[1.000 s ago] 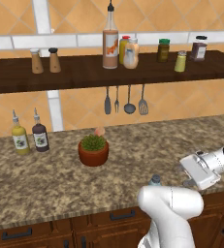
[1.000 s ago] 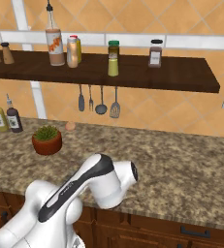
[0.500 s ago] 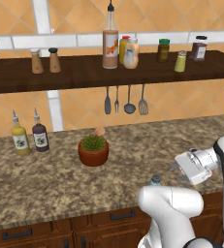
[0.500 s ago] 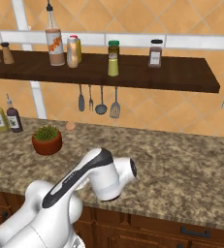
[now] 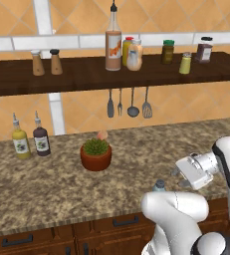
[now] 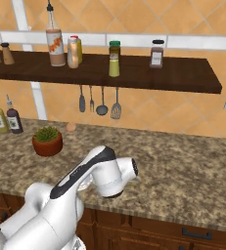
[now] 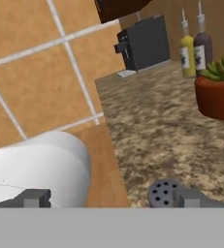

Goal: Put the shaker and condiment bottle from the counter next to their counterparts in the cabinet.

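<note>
The shaker (image 5: 159,186) stands near the counter's (image 5: 52,184) front edge, half hidden behind my arm. My gripper (image 5: 178,178) hovers just right of it, pointing left. In the hand view the gripper (image 7: 111,198) is open, its fingertips (image 7: 36,197) far apart, and the shaker's holed grey top (image 7: 163,193) sits by the right fingertip. The condiment bottle (image 5: 135,54) (image 6: 73,52) stands on the cabinet (image 5: 81,74) beside the yellow red-capped bottle (image 5: 128,46) and the tall orange-labelled bottle (image 5: 113,47). A yellow-green shaker (image 5: 185,63) and a dark jar (image 5: 204,50) stand further right.
A potted plant (image 5: 96,153) stands mid-counter with a small round peach-coloured thing (image 5: 102,135) behind it. Two sauce bottles (image 5: 30,141) stand at the back left and utensils (image 5: 129,102) hang under the shelf. Two brown shakers (image 5: 46,62) sit on the shelf's left. A coffee machine (image 7: 142,43) stands far along the counter.
My hand has moved left towards the shaker, and the elbow has risen in the right base view. The jaws have stayed open and nothing else has moved.
</note>
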You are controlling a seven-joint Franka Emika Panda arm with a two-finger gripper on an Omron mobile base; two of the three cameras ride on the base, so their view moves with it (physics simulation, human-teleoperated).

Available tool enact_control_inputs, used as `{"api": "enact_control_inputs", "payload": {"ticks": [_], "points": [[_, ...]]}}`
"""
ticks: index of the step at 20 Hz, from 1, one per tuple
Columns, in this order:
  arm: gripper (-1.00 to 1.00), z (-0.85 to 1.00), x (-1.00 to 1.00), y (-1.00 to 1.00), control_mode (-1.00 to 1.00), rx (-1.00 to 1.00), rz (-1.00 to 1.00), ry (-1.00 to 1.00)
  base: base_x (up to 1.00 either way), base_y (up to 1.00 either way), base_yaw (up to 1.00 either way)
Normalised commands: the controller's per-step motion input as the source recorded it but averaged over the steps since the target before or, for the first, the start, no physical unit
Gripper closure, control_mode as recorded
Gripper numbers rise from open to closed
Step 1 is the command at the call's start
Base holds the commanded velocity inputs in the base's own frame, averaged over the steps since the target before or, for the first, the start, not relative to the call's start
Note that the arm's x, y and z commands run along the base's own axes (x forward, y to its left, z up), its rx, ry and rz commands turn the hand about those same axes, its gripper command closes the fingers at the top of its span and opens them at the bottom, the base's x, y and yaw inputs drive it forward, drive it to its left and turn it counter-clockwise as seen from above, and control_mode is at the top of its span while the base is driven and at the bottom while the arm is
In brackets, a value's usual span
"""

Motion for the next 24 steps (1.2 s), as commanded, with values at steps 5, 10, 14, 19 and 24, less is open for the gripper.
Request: {"api": "enact_control_inputs", "payload": {"ticks": [5,10,14,19,24], "points": [[-1.0,-0.08,0.14,0.0,-1.0,0.0,0.03,0.01,0.0,0.0,0.0],[-1.0,-0.25,0.04,0.0,-1.0,0.0,0.01,0.0,0.0,0.0,0.0],[-1.0,-0.22,0.0,0.0,-1.0,0.0,0.0,0.0,0.0,0.0,0.0],[-1.0,-0.12,0.1,0.01,-1.0,0.0,0.0,0.0,0.0,0.0,0.0],[-1.0,-0.1,0.13,0.03,-1.0,0.0,0.0,0.0,0.0,0.0,0.0]]}}
